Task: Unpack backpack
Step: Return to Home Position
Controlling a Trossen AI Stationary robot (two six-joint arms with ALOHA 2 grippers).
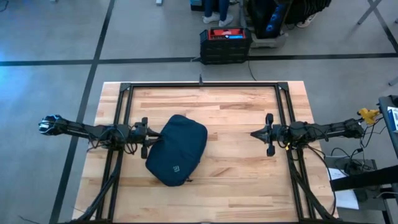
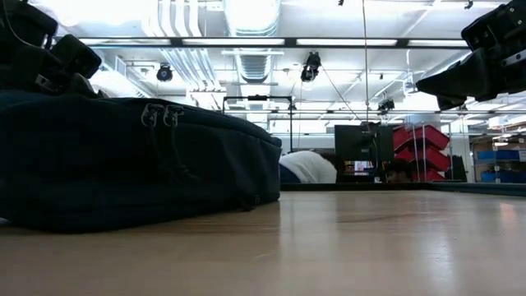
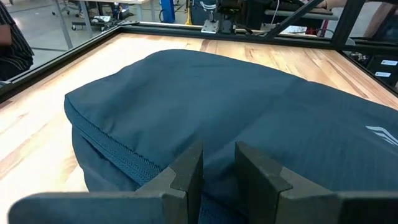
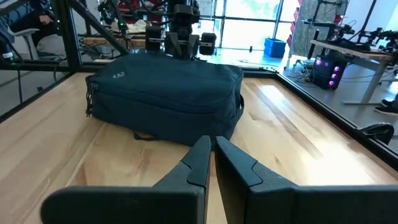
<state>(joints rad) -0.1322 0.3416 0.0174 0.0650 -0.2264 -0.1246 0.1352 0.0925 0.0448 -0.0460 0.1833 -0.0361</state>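
The dark navy backpack (image 1: 178, 150) lies flat on its back on the wooden table, left of centre, with its pale logo (image 1: 176, 168) facing up. Its zipper pulls (image 2: 160, 115) hang on the side seen in the low view. My left gripper (image 1: 151, 140) is at the backpack's left edge. Its fingers are a little open over the upper panel (image 3: 217, 93), just above the zipper seam (image 3: 118, 155). My right gripper (image 1: 253, 134) is shut and hangs above bare wood to the backpack's right, pointing at it (image 4: 168, 93) from a distance. My left gripper (image 3: 219, 152) stands at the backpack's left edge, coming level from the table's left. I cannot tell whether its fingertips (image 3: 189, 165) touch the fabric.
A black frame (image 1: 202, 85) runs along the table's far edge and down both sides. A black box with a red top (image 1: 225, 42) sits on the floor beyond the far edge. Bare wood (image 1: 230, 155) lies between the backpack and my right gripper. A person's sleeve (image 3: 12, 37) shows off the table.
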